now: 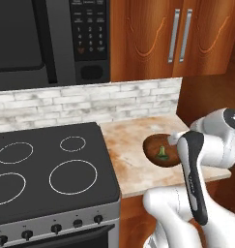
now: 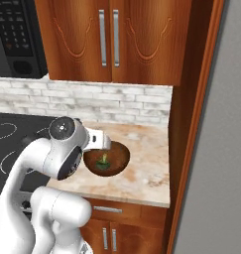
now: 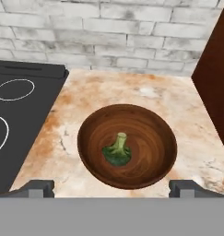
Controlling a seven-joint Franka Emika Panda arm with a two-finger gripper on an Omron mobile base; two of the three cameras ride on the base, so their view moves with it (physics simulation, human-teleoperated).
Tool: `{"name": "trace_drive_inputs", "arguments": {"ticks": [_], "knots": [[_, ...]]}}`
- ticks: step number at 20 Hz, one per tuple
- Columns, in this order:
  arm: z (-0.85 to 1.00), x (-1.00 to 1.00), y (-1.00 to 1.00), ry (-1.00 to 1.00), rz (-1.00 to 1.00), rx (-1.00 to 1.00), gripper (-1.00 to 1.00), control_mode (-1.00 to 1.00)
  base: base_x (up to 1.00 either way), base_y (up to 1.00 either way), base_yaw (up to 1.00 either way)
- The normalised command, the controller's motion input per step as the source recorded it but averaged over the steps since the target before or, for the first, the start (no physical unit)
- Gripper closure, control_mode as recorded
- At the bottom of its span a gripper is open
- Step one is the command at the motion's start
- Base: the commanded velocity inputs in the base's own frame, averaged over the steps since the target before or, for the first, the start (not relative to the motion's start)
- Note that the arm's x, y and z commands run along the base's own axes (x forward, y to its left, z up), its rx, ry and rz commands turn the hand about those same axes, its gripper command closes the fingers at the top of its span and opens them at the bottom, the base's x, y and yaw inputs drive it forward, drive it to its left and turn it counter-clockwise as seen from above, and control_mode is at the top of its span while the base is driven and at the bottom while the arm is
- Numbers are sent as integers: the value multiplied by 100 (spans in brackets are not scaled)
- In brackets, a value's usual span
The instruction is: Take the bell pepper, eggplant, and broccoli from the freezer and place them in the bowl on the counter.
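Note:
The dark brown wooden bowl stands on the beige marbled counter, right of the stove. The green broccoli stands on its head in the bowl's hollow, stem pointing up. My gripper hovers above the bowl's near rim, open, its two fingertips spread apart and holding nothing. From the base views the bowl and broccoli show just beyond my bent arm. The freezer's flat grey face is at the far right. The bell pepper and eggplant are out of view.
A black stove top with ring burners adjoins the counter on the left. A microwave and wooden wall cabinets hang above. A brick backsplash closes the back, and a tall wooden panel bounds the counter's right side.

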Motion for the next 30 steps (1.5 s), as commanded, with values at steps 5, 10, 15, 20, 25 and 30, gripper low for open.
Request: {"name": "trace_drive_inputs", "arguments": {"ticks": [5, 10, 15, 20, 25, 30], "knots": [[99, -28, 23, -2, 0, 0, -100, -100, 0, 0, 0], [84, -51, 24, -4, 0, -1, -100, -100, 0, 0, 0], [62, -62, 24, 0, 0, 0, -100, -100, 0, 0, 0], [36, -66, 16, 0, 0, 0, -100, -100, 0, 0, 0], [31, -53, -2, 1, 0, 9, -100, -100, 0, 0, 0], [0, -35, -3, 0, -7, 8, -100, -100, 0, 0, 0]]}}
